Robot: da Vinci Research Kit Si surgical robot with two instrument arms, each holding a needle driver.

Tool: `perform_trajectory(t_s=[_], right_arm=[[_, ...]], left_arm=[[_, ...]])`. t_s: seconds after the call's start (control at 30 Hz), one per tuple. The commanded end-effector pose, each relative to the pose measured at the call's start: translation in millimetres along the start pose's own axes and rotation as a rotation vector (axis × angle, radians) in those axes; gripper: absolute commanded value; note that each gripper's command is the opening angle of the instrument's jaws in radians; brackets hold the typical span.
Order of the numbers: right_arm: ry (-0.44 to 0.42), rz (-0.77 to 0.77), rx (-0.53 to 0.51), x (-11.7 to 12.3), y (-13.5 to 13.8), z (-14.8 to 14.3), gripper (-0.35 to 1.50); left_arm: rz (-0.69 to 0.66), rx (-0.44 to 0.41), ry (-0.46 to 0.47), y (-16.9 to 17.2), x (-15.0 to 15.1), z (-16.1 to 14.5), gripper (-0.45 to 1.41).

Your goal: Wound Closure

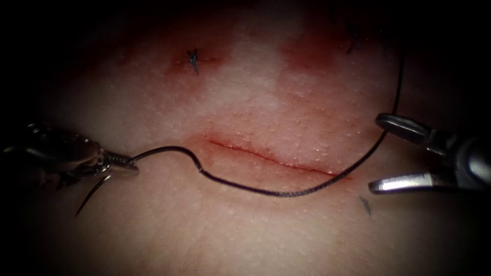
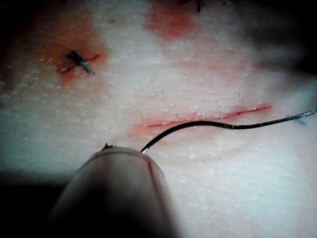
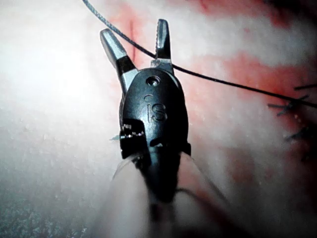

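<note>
- At nine o'clock in the endoscope view, the left tool (image 1: 120, 166) is clenched on the needle (image 1: 92, 197), gripping it around mid-curve, rather nearer the point; the point hangs free toward seven o'clock, above the tissue (image 1: 245, 230) and not in it.
- Cut (image 1: 271, 156) runs across centre from about ten toward four o'clock, still unclosed along the visible length, with red fluid (image 1: 307, 51) staining the tissue at one o'clock.
- Thread (image 1: 286, 193) leaves the needle at a kink near the cut's left end, lies along the cut's lower lip, then climbs to one o'clock past the right tool (image 1: 381, 153).
- Right tool at three o'clock: jaws released, holding nothing; in the right wrist view the thread (image 3: 208, 77) crosses between its open jaws (image 3: 136, 37).
- Judgement: a clean bite needs the needle gripped nearer its thread end and square to the cut.
- Judgement: the slack lying on the cut could snag; keep it clear.
- Old knot (image 1: 193, 60) at eleven o'clock, well apart.
</note>
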Motion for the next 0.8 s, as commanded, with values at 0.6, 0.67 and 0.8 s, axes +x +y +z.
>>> perform_trajectory(t_s=[0.6,0.67,0.8], right_arm=[[-0.022,0.226,-0.056,-1.0,-0.8,1.0,0.75],[-0.026,0.273,-0.077,-1.2,-0.7,2.3,0.70],[0.022,0.351,-0.121,-0.8,-0.3,4.5,0.57]], left_arm=[[-0.351,-0.307,0.380,2.7,6.8,4.0,-0.45],[-0.388,-0.371,0.413,3.8,7.9,4.5,-0.45],[-0.457,-0.480,0.477,5.5,9.6,5.2,-0.45]])
